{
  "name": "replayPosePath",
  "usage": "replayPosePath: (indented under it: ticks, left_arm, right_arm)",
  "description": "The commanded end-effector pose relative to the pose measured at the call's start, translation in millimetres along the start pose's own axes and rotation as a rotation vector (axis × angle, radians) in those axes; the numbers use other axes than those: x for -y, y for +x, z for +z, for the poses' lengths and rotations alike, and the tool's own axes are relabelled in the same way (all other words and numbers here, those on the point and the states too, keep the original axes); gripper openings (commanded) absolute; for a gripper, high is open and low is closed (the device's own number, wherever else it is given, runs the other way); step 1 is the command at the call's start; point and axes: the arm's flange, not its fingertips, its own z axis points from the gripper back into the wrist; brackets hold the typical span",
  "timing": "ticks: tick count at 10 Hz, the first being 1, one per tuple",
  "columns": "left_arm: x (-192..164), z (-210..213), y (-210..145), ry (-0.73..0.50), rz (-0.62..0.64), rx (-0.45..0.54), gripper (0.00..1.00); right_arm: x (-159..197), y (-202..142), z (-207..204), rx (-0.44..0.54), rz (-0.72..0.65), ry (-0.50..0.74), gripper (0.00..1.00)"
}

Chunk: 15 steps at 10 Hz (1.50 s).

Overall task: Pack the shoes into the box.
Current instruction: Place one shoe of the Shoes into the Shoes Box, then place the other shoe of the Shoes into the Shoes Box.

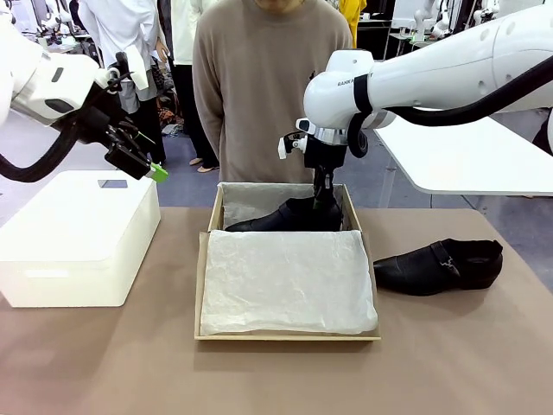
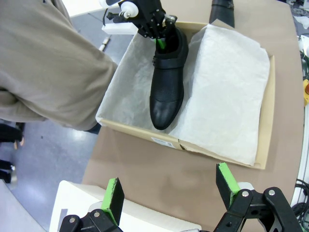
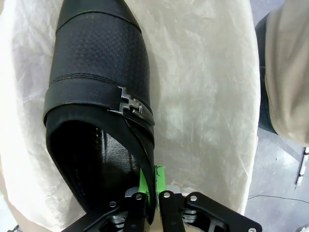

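Right claw point(image 3: 150, 187) gripping shoe point(image 3: 96, 58), inside box point(image 2: 136, 131)

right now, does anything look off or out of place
Nothing spilled or damaged: one shoe lies in the box, its heel rim pinched by the right gripper. The other shoe lies on the table to the right of the box, not yet packed.

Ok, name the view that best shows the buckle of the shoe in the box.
The right wrist view: the silver stepped buckle on the glossy black leather shoe is close and sharp. The left wrist view gives a tiny glint on the strap; in the front view it cannot be made out.
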Motion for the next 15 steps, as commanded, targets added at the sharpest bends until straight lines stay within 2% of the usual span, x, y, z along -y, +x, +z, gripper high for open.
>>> replayPosePath:
  ticks: [1, 4, 5, 9, 15]
  left_arm:
    - [0, -1, 0, -0.008, 0.008, 0.01, 1.0]
    - [0, -1, 0, -0.008, 0.008, 0.01, 1.0]
    - [0, -1, 0, -0.008, 0.008, 0.01, 1.0]
    - [0, -1, 0, -0.008, 0.008, 0.01, 1.0]
    - [0, -1, 0, -0.008, 0.008, 0.01, 1.0]
  right_arm:
    - [3, 3, 6, 0.007, 0.015, -0.004, 0.27]
    - [1, 3, 9, 0.009, 0.012, 0.022, 0.86]
    - [-1, 2, 19, 0.017, -0.006, 0.034, 1.0]
    - [-10, -2, 44, 0.015, -0.007, 0.055, 1.0]
    - [-10, -1, 43, -0.009, -0.004, 0.036, 1.0]
